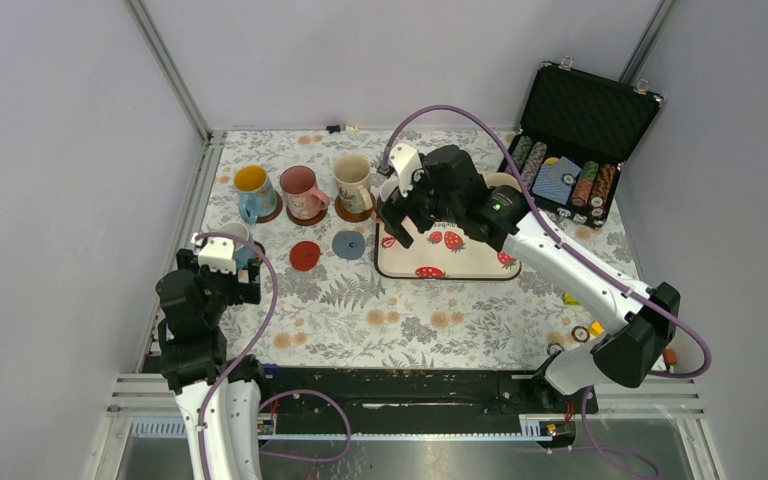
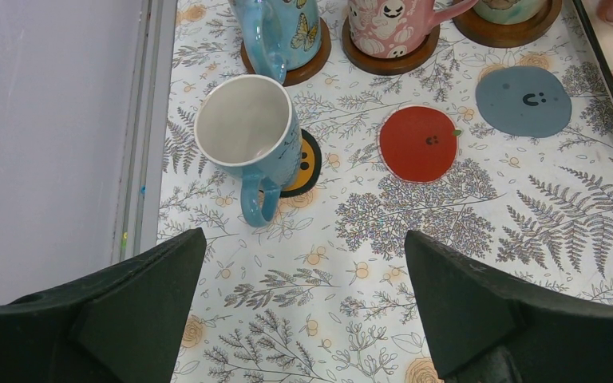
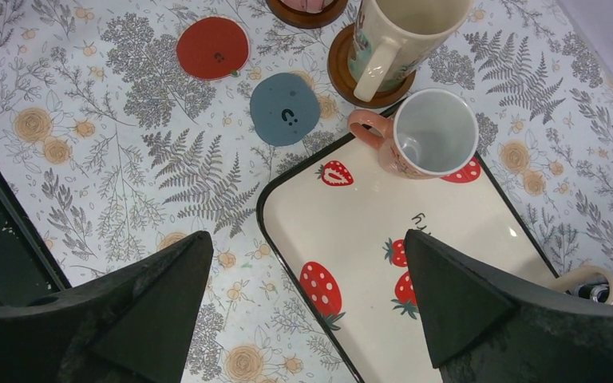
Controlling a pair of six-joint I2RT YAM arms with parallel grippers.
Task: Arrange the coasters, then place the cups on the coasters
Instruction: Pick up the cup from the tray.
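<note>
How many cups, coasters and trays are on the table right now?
Cups: 6
Coasters: 6
Tray: 1
Total: 13

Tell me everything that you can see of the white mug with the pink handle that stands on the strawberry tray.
The white ceramic mug with a pink handle looks glazed and is empty, its inside pale and clean. It stands upright in a corner of the cream tray printed with strawberries, partly covering one red strawberry. Its handle reaches out over the tray's dark rim, towards the grey-blue round coaster. The cream mug on its dark brown coaster stands close by, apart. Only the tray seems to touch it.
</note>
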